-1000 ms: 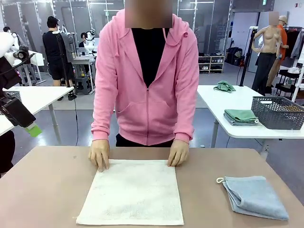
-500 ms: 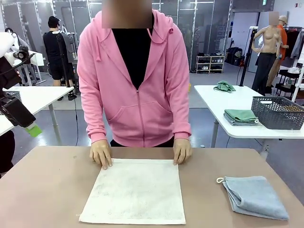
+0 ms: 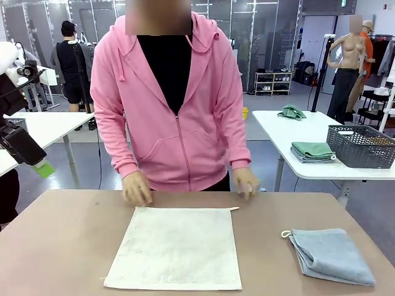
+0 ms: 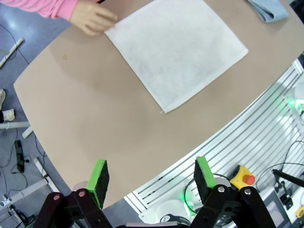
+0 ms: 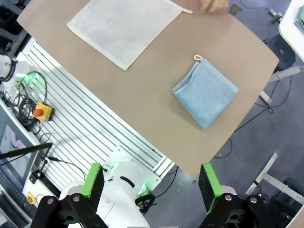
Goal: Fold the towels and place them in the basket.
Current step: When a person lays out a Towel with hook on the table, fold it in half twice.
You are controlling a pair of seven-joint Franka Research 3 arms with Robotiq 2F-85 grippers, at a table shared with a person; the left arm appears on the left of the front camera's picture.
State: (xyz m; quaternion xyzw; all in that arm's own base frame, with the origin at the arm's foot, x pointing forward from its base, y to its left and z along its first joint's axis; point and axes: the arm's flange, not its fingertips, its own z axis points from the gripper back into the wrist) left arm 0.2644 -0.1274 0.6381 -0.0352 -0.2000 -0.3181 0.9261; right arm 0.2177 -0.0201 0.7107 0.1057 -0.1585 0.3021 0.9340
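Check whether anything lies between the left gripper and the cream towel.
Nothing visible does. Bare table separates the open left gripper from the cream towel; the person's hand is beside the towel's far corner, off that path.

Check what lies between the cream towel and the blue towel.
Nothing: only bare table separates the cream towel from the blue towel, as the front view shows.

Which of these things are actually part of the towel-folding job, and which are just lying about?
Part of the job:
cream-white towel, spread flat
blue-grey towel, already folded

Just lying about:
folded green towels and crumpled green cloth on the neighbouring table
yellow box with red button
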